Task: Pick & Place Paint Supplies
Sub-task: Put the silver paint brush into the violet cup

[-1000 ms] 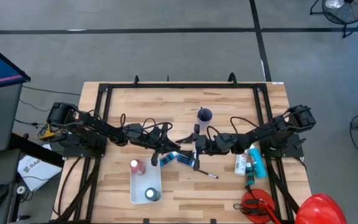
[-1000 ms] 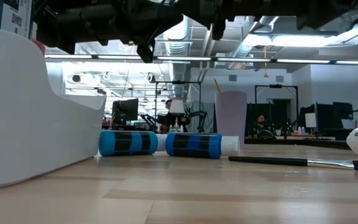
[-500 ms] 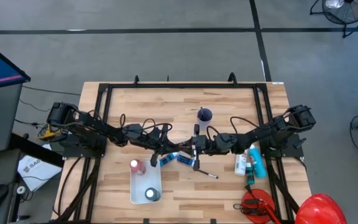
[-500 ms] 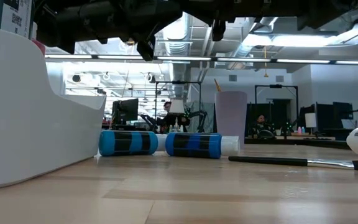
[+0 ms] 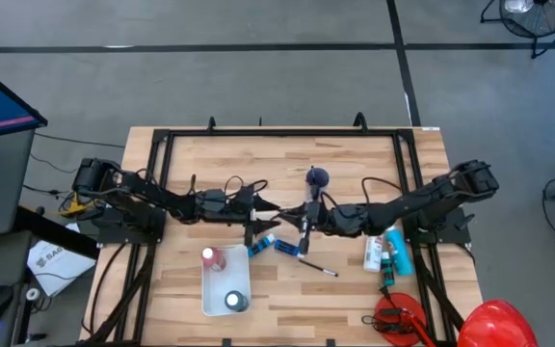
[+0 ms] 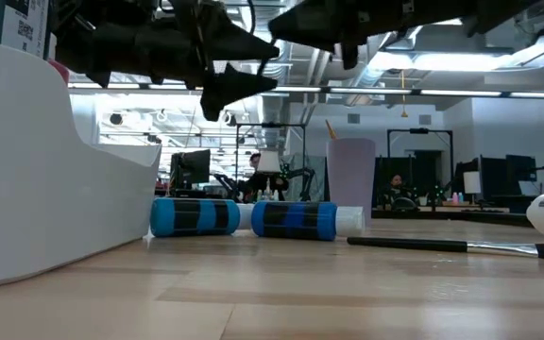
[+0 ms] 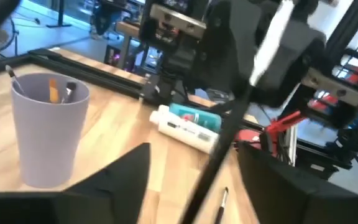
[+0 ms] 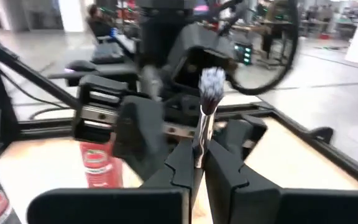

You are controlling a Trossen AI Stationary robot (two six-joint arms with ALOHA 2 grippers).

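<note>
A thin dark-handled brush (image 8: 202,124) with grey bristles (image 8: 212,81) is up in the air over the middle of the table. My right gripper (image 8: 197,163) (image 5: 304,220) is shut on it. My left gripper (image 7: 194,155) (image 5: 261,222) faces it, open, with the brush's dark handle (image 7: 219,149) running between its spread fingers without touching them. Below lie two blue bottles (image 6: 196,216) (image 6: 294,219) on their sides and a second brush (image 6: 442,246) flat on the wood. My right gripper pinches the brush between its two fingers just under the metal collar (image 8: 198,149), a little below the bristles. The fingers come in level from the table's right and lie across the brush. The brush is clear of the table, bristle end sticking out past the fingers.
A purple cup (image 5: 316,178) holding brushes stands at the far middle. A white tray (image 5: 225,285) at the near left holds a red bottle (image 5: 210,256) and another bottle (image 5: 235,302). White and teal bottles (image 5: 385,253) lie at the right. A red rounded thing (image 5: 495,324) sits at the near right corner.
My left gripper has opened and let go of the brush, which stays up in my right gripper. Both wrists have tipped a little. Nothing on the table has moved.
</note>
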